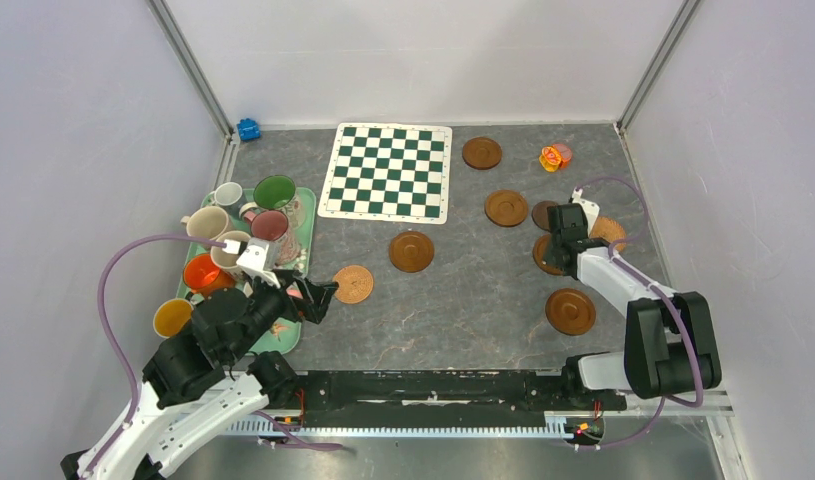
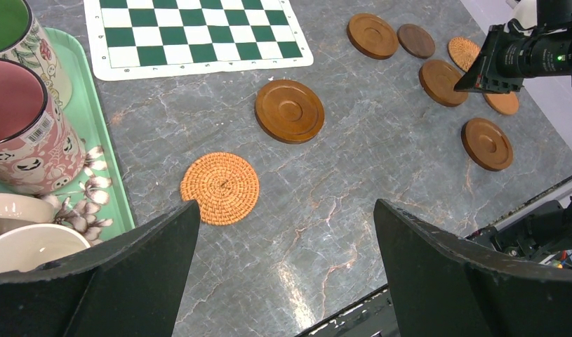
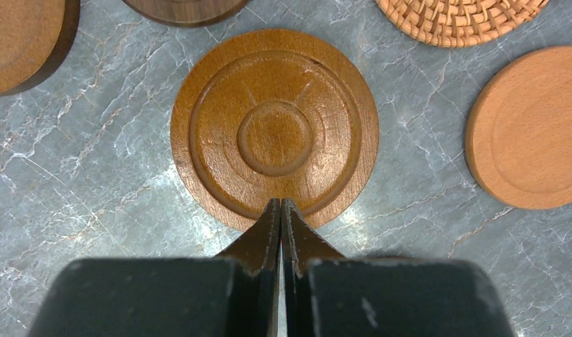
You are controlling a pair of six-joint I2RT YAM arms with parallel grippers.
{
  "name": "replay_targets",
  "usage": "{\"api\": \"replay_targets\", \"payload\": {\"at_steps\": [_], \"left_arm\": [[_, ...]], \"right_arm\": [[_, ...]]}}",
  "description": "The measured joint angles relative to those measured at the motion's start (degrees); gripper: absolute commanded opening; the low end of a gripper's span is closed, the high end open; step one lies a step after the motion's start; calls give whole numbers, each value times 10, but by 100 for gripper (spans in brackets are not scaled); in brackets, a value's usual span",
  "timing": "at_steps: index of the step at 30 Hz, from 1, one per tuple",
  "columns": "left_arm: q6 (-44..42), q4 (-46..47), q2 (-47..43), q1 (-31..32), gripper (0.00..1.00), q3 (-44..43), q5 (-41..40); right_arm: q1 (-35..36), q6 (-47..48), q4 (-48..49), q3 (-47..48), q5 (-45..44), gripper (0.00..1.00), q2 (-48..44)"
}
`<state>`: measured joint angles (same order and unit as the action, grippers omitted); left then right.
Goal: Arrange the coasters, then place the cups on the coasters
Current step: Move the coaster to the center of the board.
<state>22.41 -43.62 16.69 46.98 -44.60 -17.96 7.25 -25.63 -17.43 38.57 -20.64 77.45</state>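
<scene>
Brown coaster (image 3: 274,133) just ahead of your pressed-together right fingers (image 3: 258,246) likely needs pushing into line first; your left fingers (image 2: 114,281) hang spread beside the cups (image 2: 23,133).

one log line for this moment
left gripper: open, near woven coaster | right gripper: shut, over brown coaster rim | cups: none placed

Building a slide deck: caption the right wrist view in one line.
Shut right gripper, tips at the near edge of a ringed brown coaster, more coasters around it.
</scene>
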Motion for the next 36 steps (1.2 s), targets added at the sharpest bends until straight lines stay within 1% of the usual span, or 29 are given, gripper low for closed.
{"api": "replay_targets", "payload": {"at_steps": [16, 27, 36], "left_arm": [[0, 0, -1, 0, 100, 0, 0], [0, 0, -1, 0, 100, 0, 0], [0, 0, -1, 0, 100, 0, 0]], "right_arm": [[-18, 26, 59, -16, 2, 0, 35], [-20, 36, 68, 4, 5, 0, 69], [-26, 38, 68, 4, 4, 0, 70]]}}
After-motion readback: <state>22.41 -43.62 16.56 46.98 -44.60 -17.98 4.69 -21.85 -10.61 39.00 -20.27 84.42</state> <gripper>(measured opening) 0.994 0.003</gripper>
